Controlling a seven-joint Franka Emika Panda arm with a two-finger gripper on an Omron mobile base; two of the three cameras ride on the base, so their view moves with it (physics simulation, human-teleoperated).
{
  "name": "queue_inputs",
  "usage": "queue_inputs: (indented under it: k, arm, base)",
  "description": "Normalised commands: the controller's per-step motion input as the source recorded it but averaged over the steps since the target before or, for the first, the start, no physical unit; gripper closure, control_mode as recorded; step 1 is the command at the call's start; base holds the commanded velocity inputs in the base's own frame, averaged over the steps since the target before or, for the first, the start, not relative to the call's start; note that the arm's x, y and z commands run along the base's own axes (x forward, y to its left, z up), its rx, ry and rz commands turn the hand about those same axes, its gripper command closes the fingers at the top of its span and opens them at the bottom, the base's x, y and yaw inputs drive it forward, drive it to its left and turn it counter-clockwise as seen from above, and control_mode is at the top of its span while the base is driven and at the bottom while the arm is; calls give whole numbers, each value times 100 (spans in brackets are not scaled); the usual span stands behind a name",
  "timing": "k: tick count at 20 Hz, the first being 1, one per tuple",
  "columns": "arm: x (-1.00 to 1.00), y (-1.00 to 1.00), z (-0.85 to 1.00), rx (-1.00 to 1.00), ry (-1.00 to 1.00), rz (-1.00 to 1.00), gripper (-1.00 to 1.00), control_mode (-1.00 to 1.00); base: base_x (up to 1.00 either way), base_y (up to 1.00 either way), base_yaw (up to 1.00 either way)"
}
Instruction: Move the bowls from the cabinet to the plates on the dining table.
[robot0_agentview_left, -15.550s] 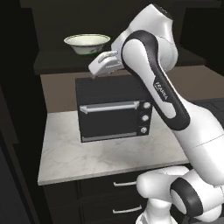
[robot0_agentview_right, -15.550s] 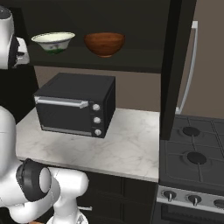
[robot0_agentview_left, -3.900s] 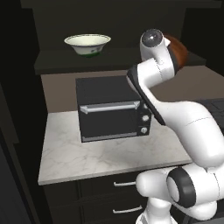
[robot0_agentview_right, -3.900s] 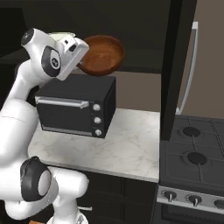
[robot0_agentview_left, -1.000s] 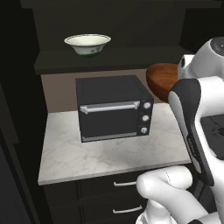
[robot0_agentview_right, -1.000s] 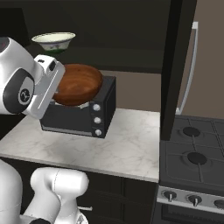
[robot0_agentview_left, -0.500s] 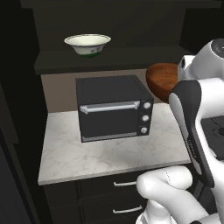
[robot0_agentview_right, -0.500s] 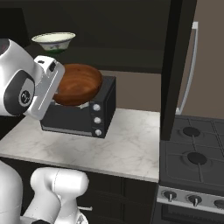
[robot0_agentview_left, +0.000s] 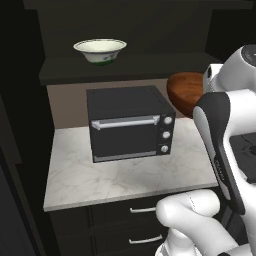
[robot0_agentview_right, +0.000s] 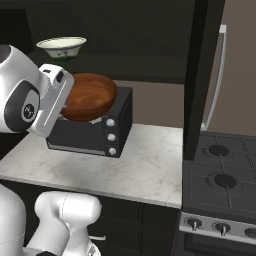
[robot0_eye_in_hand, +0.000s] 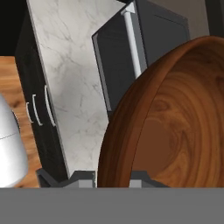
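- While the gripper (robot0_eye_in_hand: 113, 177) pinches only the rim of the reddish-brown bowl (robot0_agentview_right: 89, 97), held tilted in the air in front of the toaster oven (robot0_agentview_left: 128, 123), a fast swing toward the dining table could likely twist it loose.
- Left on the cabinet shelf (robot0_agentview_left: 125, 68), the cream-white bowl (robot0_agentview_left: 100, 50) awaits collection; a careless reach risks knocking it off.
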Motion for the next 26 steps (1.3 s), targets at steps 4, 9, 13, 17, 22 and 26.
queue_inputs:
  k: [4, 9, 13, 17, 22, 26]
  arm:
    - [0, 0, 0, 0, 0, 0, 100, 100]
    - [0, 0, 0, 0, 0, 0, 100, 100]
    - [0, 0, 0, 0, 0, 0, 100, 100]
    - [0, 0, 0, 0, 0, 0, 100, 100]
    - [0, 0, 0, 0, 0, 0, 100, 100]
    - [0, 0, 0, 0, 0, 0, 100, 100]
  base:
    - [-33, 0, 0]
    - [-64, -6, -1]
    - [-79, -13, -2]
    - [-81, -28, -7]
    - [-67, -49, -16]
    - [-37, -53, -22]
